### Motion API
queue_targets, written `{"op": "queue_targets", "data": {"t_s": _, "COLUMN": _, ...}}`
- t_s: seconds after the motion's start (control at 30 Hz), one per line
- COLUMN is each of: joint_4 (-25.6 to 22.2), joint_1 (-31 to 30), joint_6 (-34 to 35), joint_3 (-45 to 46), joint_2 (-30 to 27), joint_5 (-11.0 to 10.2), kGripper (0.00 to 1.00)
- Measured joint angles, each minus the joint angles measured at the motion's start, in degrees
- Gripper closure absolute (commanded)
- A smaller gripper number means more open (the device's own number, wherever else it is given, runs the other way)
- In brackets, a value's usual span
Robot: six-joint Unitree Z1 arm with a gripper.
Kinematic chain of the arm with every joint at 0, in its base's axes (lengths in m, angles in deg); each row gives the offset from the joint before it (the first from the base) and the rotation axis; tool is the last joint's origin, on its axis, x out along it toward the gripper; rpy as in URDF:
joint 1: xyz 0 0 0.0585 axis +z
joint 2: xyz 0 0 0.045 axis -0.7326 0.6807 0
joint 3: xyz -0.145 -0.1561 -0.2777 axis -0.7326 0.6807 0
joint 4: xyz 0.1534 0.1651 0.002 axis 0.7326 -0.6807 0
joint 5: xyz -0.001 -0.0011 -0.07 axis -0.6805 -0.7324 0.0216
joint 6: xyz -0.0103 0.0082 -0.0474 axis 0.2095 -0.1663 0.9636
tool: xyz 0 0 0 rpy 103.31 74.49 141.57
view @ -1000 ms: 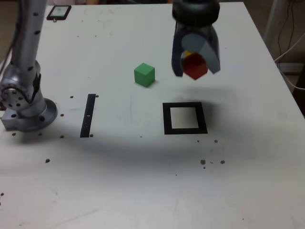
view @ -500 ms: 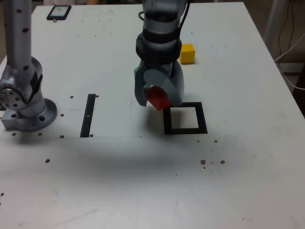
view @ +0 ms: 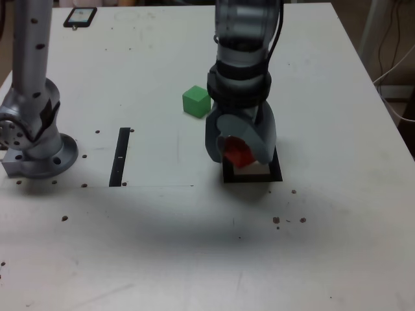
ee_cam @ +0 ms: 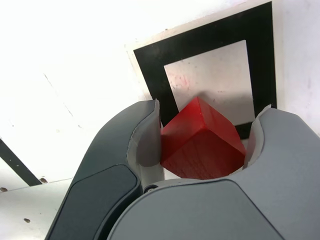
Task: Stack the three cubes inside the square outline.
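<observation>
Exterior view first: we see a wide white desk (view: pixel 337 246) with our arm's base (view: pixel 35 146) at the exterior view's left and the arm reaching over to the middle, the gripper (view: pixel 238 152) pointing down over the square outline (view: pixel 277 173), which it largely covers. Our fingers (ee_cam: pixel 145 145) are clamped on the red cube (view: pixel 236 150), held tilted with one corner foremost; in the wrist view the red cube (ee_cam: pixel 202 142) sits between both pads with the outline's (ee_cam: pixel 150 65) white centre just behind it. We cannot tell whether the cube touches the desk. Farther back and to the exterior view's left of the gripper rests the green cube (view: pixel 196 102). A narrow black strip (view: pixel 120 157) lies near the base, and a dark phone (view: pixel 80 16) lies at the far left corner.
</observation>
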Motion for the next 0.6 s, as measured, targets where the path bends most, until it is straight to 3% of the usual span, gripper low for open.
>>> {"op": "queue_targets", "data": {"t_s": 0.3, "joint_4": 0.27, "joint_1": 0.76, "joint_6": -0.51, "joint_3": -0.56, "joint_2": 1.36, "joint_5": -1.26, "kGripper": 0.59}}
{"op": "queue_targets", "data": {"t_s": 0.6, "joint_4": 1.14, "joint_1": 1.51, "joint_6": -1.13, "joint_3": -0.76, "joint_2": 2.10, "joint_5": -1.47, "kGripper": 0.43}}
